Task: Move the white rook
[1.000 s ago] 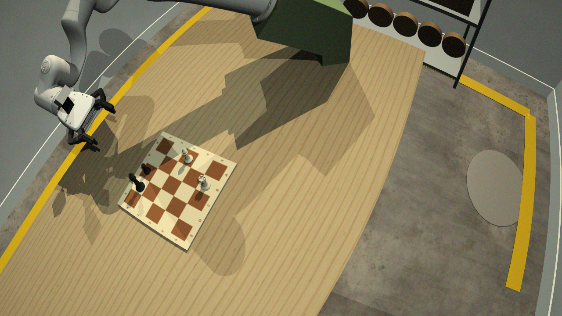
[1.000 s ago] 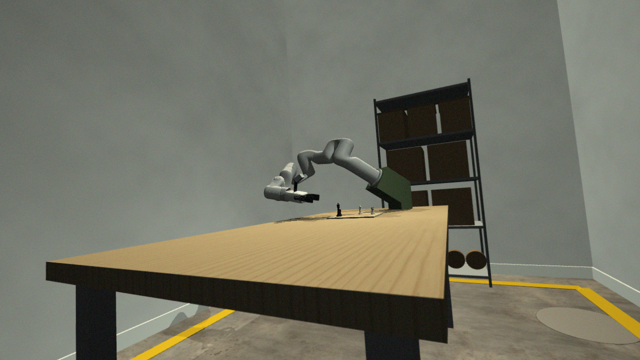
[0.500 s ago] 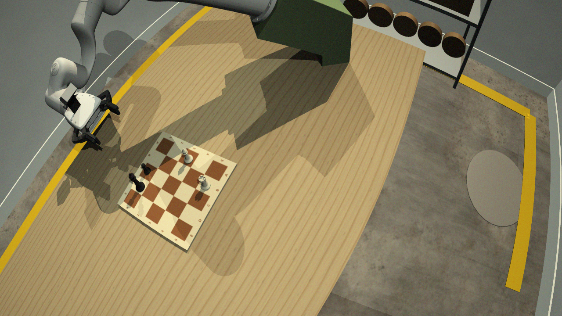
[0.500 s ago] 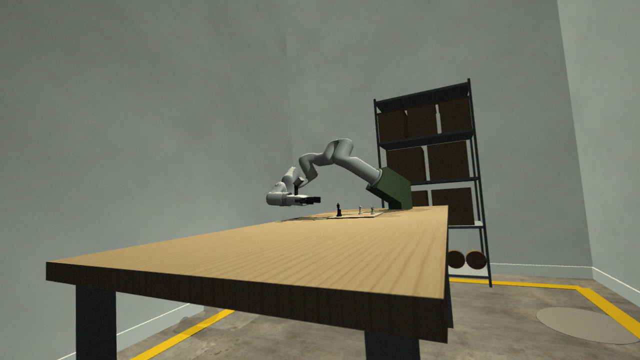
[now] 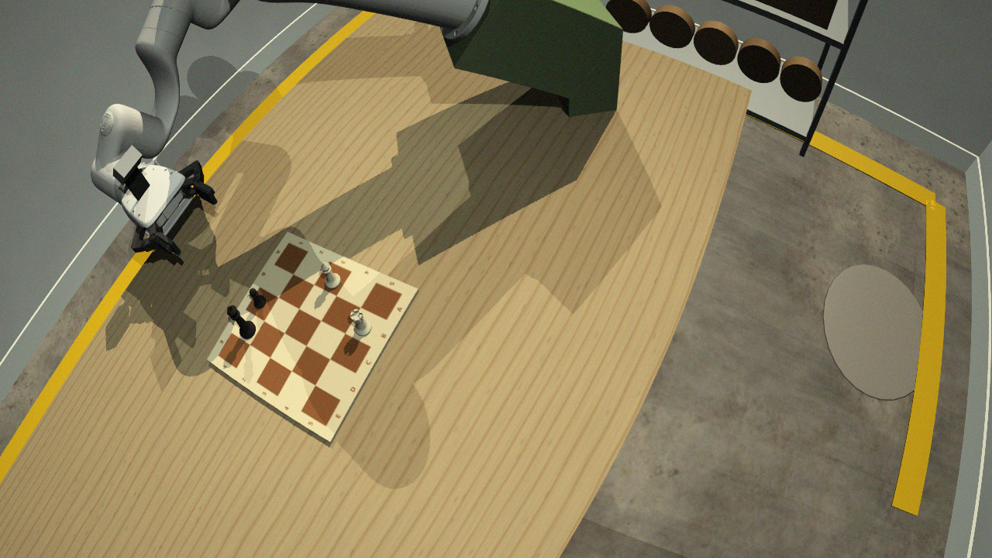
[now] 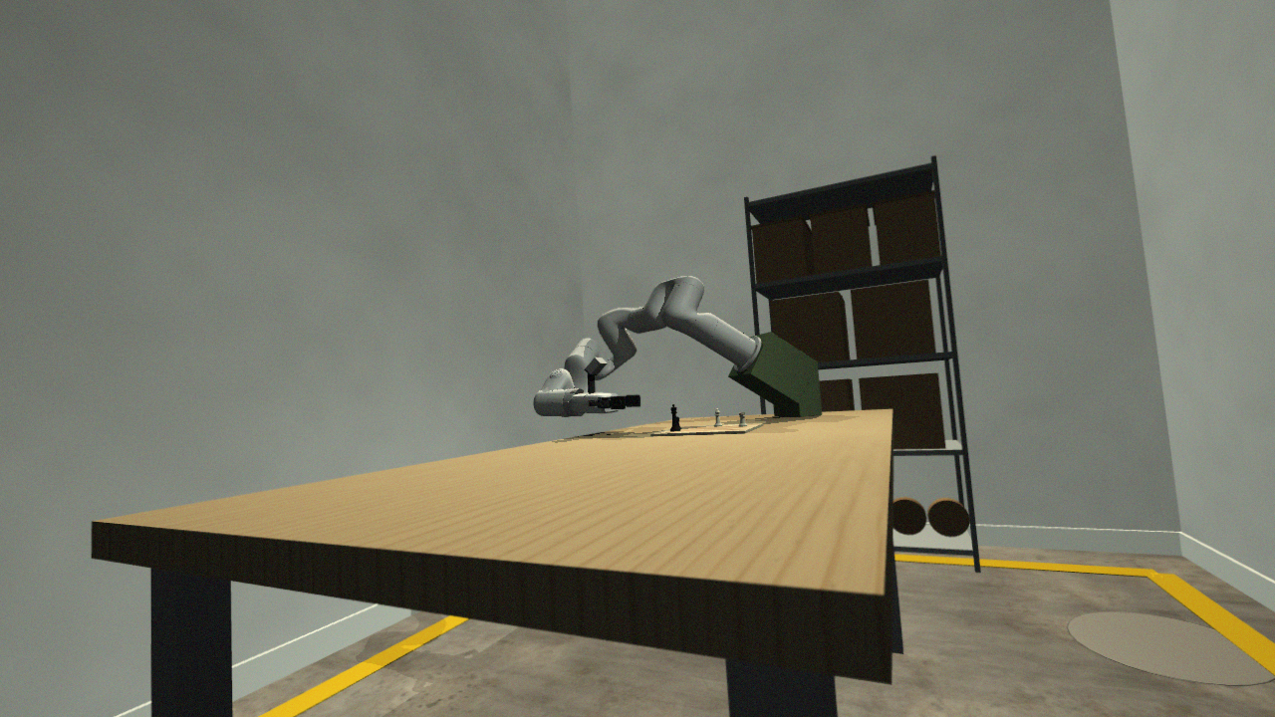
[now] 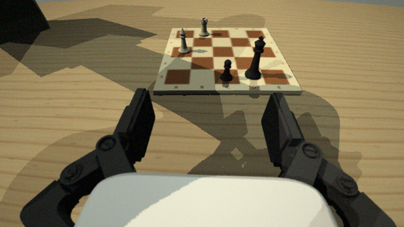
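The small chessboard [image 5: 313, 336] lies on the wooden table. The white rook [image 5: 358, 322] stands upright in the B column, on the edge row farthest from my gripper; it also shows in the wrist view [image 7: 204, 26]. A white bishop [image 5: 330, 276], a black pawn [image 5: 257, 298] and a black king [image 5: 242, 323] stand upright on other squares. My gripper [image 5: 188, 222] is open and empty. It hovers level above the table, off the board's near edge, fingers pointing at the board [image 7: 209, 92]. In the side view it [image 6: 624, 400] is left of the pieces.
The green arm base [image 5: 548, 48] sits at the table's far end. A dark shelf rack [image 6: 856, 312] with brown boxes and discs stands behind it. The table's long edge runs close behind my gripper, with a yellow floor line beyond it.
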You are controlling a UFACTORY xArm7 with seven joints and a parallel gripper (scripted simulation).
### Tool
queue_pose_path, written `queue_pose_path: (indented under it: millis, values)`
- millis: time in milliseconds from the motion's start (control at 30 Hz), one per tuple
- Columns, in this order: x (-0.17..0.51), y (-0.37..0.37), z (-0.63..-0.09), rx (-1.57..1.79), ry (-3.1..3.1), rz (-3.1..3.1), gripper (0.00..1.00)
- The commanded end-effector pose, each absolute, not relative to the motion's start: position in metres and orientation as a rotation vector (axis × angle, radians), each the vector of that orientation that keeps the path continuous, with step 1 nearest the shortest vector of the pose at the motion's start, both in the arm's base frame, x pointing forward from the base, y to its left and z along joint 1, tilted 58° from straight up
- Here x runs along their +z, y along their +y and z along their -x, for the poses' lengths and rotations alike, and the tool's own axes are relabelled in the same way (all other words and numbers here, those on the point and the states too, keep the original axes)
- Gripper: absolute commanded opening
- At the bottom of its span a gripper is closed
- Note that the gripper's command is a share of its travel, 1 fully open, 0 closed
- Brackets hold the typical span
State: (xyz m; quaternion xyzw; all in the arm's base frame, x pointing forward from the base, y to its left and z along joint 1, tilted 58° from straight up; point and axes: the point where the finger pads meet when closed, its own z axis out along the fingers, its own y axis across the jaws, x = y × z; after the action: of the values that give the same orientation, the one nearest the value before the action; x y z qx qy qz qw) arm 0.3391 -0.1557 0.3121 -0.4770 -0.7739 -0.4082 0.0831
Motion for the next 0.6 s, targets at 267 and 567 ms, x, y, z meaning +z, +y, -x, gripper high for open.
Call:
queue_pose_path:
  millis: [267,567]
  values:
    - [0.3104,-0.1567,-0.3389,-1.245,-2.305,1.402,1.00]
    - [0.3104,-0.1567,-0.3389,-1.245,-2.305,1.402,1.00]
